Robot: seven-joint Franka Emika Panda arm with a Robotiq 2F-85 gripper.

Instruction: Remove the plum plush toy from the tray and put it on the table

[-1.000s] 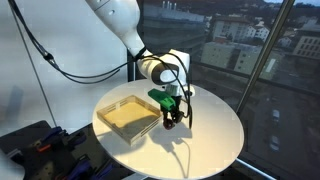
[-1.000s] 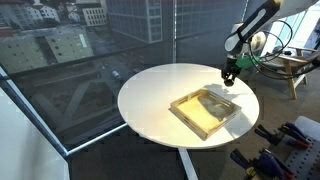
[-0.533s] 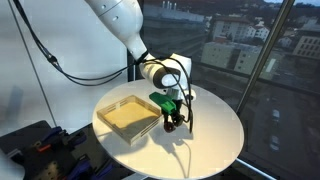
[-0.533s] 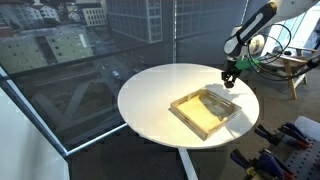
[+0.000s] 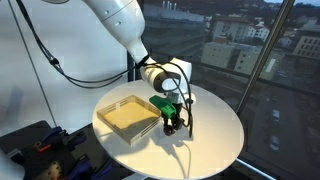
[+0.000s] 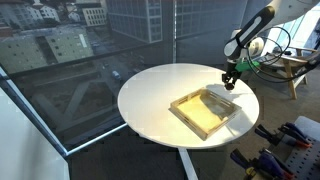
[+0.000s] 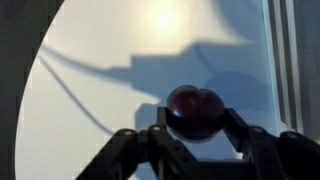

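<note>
In the wrist view the plum plush toy (image 7: 194, 110), a small dark reddish-purple ball, sits squeezed between my two black fingers. My gripper (image 7: 194, 118) is shut on it and hangs above the white table (image 7: 100, 90). The tray's edge (image 7: 283, 60) shows as a strip at the right of that view. In both exterior views my gripper (image 5: 171, 124) (image 6: 229, 83) hovers over the table just beside the pale yellowish tray (image 5: 128, 116) (image 6: 206, 112), outside its rim. The plum shows as a small dark ball at the fingertips in those views.
The round table (image 5: 210, 135) (image 6: 150, 95) stands by tall windows. Dark equipment and clutter sit off the table's edge (image 5: 35, 150) (image 6: 290, 135). A cable (image 5: 60, 70) loops down from the arm.
The gripper with the plum has drifted slightly lower and away from the tray's rim. Its grip is unchanged.
</note>
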